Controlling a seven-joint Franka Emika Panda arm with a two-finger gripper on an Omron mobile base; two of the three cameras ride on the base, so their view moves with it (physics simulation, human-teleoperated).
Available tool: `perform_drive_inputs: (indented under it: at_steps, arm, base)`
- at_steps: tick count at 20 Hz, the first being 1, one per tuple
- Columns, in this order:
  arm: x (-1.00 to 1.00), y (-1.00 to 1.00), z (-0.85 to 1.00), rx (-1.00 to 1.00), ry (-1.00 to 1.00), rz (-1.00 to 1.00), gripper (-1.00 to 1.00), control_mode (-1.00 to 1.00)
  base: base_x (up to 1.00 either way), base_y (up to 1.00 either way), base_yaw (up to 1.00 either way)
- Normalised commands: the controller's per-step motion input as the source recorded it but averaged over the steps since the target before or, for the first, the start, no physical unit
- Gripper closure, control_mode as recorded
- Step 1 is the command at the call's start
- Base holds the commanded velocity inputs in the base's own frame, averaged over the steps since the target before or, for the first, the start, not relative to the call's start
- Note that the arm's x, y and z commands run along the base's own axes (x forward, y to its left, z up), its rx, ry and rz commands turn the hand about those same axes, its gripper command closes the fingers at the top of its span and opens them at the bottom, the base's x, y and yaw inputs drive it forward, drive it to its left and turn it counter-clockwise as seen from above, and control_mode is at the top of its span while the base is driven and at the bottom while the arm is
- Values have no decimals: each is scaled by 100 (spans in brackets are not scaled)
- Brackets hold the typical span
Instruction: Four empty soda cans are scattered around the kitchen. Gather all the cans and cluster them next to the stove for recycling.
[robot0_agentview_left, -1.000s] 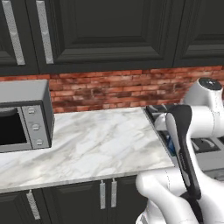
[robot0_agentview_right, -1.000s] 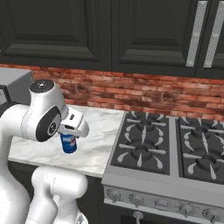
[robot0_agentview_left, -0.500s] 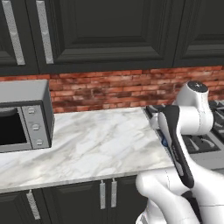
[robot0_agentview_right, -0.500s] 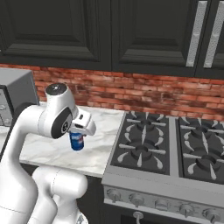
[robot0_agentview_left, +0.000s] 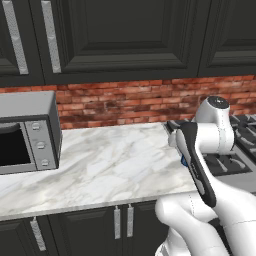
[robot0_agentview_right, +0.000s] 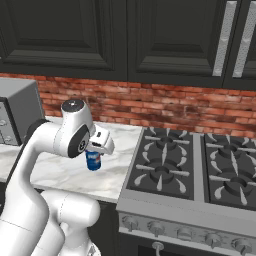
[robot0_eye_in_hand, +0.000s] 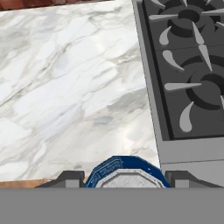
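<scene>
A blue soda can (robot0_agentview_right: 93, 163) with a silver top hangs upright over the white marble counter (robot0_agentview_right: 55, 167), with my gripper (robot0_agentview_right: 94, 153) shut on it from above. In the hand view the can's top (robot0_eye_in_hand: 124, 173) sits between the two dark fingertips (robot0_eye_in_hand: 70, 178), just left of the stove's edge. The stove (robot0_agentview_right: 190, 170) is a steel gas range with black grates (robot0_eye_in_hand: 192, 65), right of the counter. A sliver of the blue can (robot0_agentview_left: 184, 161) peeks out beside my forearm in the left base view, near the counter's right end.
A grey microwave (robot0_agentview_left: 27, 132) stands at the counter's left end, also seen as the microwave (robot0_agentview_right: 17, 115) in the right base view. Dark cabinets (robot0_agentview_left: 125, 35) hang above a red brick wall (robot0_agentview_right: 165, 102). The marble (robot0_eye_in_hand: 65, 87) under the hand is bare.
My arm has moved only slightly with the blue can, keeping it over the counter's right end beside the stove. The grip has stayed shut.
</scene>
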Motion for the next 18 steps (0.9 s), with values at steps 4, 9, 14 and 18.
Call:
perform_drive_inputs:
  at_steps: [4, 9, 14, 18]
  arm:
    - [23, -11, -7, 0, 0, 0, 100, -100]
    - [20, -10, -11, 0, 0, 0, 100, -100]
    - [22, -7, -23, 0, 0, 0, 100, -100]
    - [22, -5, -26, 0, 1, 0, 100, -100]
  base:
    - [0, 0, 0]
    - [0, 0, 0]
    - [0, 0, 0]
    - [0, 0, 0]
